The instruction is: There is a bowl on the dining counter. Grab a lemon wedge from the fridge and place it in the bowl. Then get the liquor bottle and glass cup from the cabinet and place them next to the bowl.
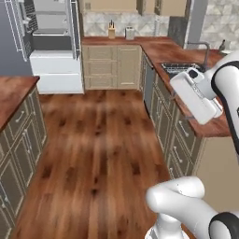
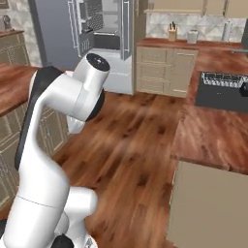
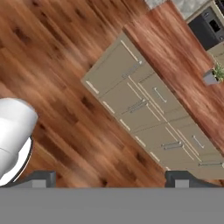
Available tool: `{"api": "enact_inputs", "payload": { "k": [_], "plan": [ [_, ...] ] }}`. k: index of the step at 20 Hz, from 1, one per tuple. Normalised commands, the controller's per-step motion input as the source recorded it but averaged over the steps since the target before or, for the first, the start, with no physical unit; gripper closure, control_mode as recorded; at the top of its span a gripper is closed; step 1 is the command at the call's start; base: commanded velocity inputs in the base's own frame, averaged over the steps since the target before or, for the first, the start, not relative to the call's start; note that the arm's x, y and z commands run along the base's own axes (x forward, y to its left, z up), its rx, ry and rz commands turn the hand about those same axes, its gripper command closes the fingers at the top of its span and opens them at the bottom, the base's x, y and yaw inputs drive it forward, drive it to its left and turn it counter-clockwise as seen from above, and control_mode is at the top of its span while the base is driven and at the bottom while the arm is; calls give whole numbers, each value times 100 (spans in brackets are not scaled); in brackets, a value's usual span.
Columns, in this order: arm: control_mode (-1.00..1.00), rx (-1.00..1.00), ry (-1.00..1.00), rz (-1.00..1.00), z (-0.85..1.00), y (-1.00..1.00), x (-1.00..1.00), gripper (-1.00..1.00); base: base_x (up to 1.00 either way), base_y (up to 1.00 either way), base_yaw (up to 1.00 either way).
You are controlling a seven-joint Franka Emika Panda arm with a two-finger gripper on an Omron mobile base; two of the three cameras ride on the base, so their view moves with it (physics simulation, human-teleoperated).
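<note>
**A:** What are the fingers (image 3: pixel 109 178) doing right now?

**B:** I'm seeing them spread wide apart at the bottom of the hand view, and they are pinching nothing. They are pointing down at the wooden floor (image 3: pixel 52 65).

**A:** What is lying beyond them?

**B:** Ahead of the fingers and off to one side, I'm looking at a row of beige drawers (image 3: pixel 148 113) with silver bar handles, and a reddish wood tabletop (image 3: pixel 175 52) is running along the far side of those drawers. A small potted plant (image 3: pixel 213 75) is sitting on it, well away from the fingers.

**A:** And the fridge?

**B:** I'm finding the fridge (image 1: pixel 53 44) at the far end of the kitchen in the left base view, well away from the fingers, and its doors are standing open. The right base view is showing it too (image 2: pixel 104 38).

**A:** The dining tabletop?

**B:** The tabletop with the sink (image 1: pixel 179 67) is running along the right, beside the white arm (image 1: pixel 198 93).
</note>
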Motion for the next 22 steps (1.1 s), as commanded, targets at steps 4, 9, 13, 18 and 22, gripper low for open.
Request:
{"api": "enact_inputs", "payload": {
  "k": [4,9,13,18,22],
  "plan": [
    [100,0,0,0,0,0,0,-100,100,100,-30],
    [100,0,0,0,0,0,0,-100,100,98,-17],
    [100,0,0,0,0,0,0,-100,100,36,-3],
    [100,0,0,0,0,0,0,-100,100,4,-2],
    [100,0,0,0,0,0,0,-100,100,0,-6]
  ]
}}
